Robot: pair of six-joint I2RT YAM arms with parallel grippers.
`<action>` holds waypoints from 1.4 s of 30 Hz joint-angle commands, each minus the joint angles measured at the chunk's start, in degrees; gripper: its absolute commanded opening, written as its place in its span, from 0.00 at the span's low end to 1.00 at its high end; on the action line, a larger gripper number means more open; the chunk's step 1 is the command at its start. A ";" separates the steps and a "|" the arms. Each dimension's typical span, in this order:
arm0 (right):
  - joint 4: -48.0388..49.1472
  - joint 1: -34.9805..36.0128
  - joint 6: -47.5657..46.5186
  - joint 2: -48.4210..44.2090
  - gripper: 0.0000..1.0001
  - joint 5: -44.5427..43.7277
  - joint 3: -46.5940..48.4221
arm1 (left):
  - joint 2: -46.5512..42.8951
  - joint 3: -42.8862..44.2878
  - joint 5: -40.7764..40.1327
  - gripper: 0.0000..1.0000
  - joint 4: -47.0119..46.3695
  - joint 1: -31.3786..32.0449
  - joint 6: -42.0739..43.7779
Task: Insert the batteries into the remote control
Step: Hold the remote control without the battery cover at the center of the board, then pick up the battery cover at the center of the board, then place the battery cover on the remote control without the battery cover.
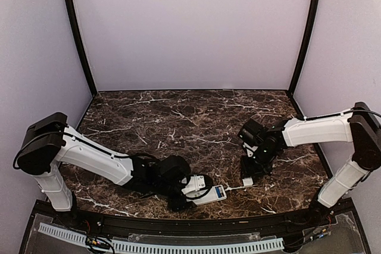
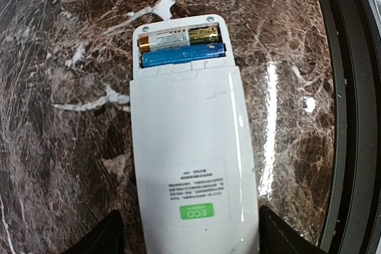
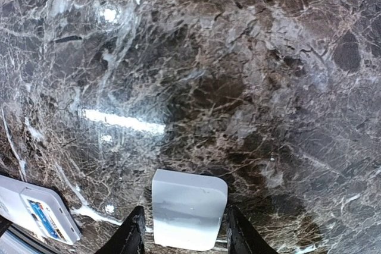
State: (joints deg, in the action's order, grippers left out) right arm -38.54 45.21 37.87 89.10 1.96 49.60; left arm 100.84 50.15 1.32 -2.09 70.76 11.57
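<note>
The white remote control (image 2: 190,147) lay label-up on the marble counter (image 2: 59,87) between the left jaws, which stood wide, with a gap at one side. Its open far compartment held two batteries (image 2: 183,55) side by side, one blue, one gold. The right jaws closely flanked a small white cover (image 3: 189,215) on the counter; whether they gripped it could not be told.

The white remote control (image 2: 187,165), green-labelled, holds blue and gold batteries (image 2: 181,55) on a brown, white-veined table (image 2: 65,57).
</note>
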 commanded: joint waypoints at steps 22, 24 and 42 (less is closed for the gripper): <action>1.55 2.10 2.81 -0.83 0.31 2.47 -2.03 | 3.52 5.11 0.39 0.47 8.47 -0.19 0.27; 2.05 3.18 3.71 -0.94 0.30 3.22 -2.27 | 4.02 5.77 0.57 0.46 8.59 -0.19 -0.05; 6.02 11.69 12.21 0.58 0.29 3.99 0.02 | 6.39 8.50 1.90 0.49 9.72 -0.14 0.38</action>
State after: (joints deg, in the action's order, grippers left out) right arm -34.48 56.29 48.29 88.99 5.54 48.21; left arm 105.01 58.04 3.09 6.20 70.76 11.42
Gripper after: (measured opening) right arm 0.334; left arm 0.563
